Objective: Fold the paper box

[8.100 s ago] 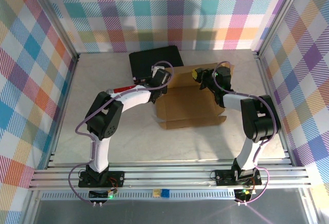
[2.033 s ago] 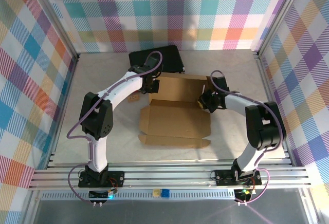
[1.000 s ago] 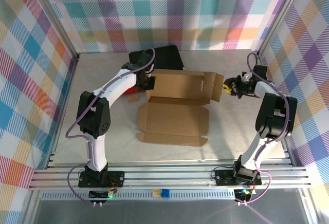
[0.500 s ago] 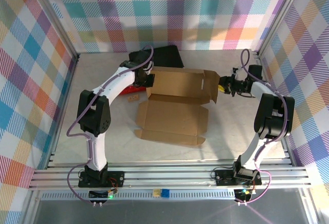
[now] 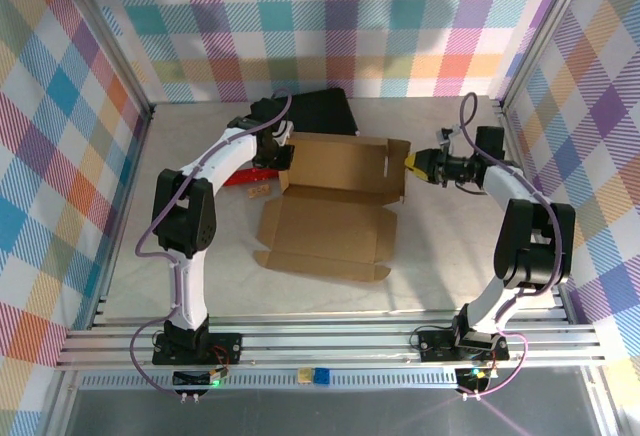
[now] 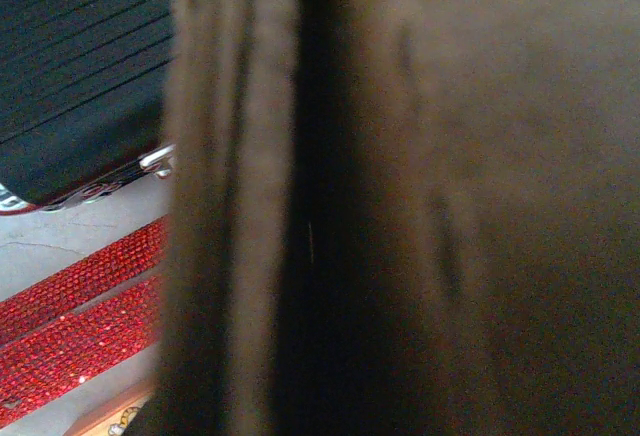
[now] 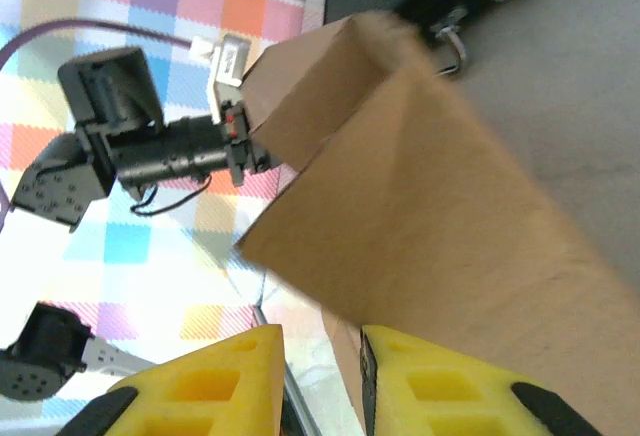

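While the left gripper keeps pinching the brown cardboard paper box upright, the right gripper, slightly parted and empty, has returned to fold its end flap.

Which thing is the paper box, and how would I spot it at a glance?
Look at the pale table walled by plaid panels; near its middle, between the two arms, lies the paper box. It is a brown cardboard sheet with flaps, its rear panel raised, unlike the black case behind it and the red glittery strip at its left.
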Controlling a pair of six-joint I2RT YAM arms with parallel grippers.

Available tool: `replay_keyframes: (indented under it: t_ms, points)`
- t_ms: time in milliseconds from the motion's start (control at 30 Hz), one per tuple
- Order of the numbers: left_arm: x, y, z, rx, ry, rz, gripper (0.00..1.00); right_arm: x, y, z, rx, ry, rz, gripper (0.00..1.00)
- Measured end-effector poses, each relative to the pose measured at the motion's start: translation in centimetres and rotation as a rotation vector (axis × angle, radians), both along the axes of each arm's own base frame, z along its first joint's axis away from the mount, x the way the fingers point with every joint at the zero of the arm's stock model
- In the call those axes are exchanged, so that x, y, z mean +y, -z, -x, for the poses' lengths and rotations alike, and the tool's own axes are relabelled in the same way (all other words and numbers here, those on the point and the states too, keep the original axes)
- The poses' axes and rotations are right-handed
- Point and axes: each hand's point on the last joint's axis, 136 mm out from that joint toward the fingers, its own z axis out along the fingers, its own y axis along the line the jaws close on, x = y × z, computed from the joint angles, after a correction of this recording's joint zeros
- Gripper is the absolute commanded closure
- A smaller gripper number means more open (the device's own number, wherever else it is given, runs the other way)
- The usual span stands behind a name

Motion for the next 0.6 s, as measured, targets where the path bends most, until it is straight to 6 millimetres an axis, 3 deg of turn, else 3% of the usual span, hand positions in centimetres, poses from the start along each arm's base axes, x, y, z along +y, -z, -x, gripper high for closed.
replay_keyframes:
  t_ms: [167, 367, 600]
  points:
    - [-0.1, 0.4, 0.0, 0.005, 0.006, -0.001, 1.00, 1.2, 0.4, 0.7, -0.013, -0.040, 0.020, 0.71]
    - [-0.1, 0.4, 0.0, 0.001, 0.022, -0.007, 1.00, 0.2, 0.5, 0.5, -0.055, 0.013, 0.087, 0.61]
    - [-0.1, 0.3, -0.1, -0.001, 0.029, -0.003, 1.00, -4.5, -4.5, -0.3, -0.218, 0.207, 0.089, 0.67]
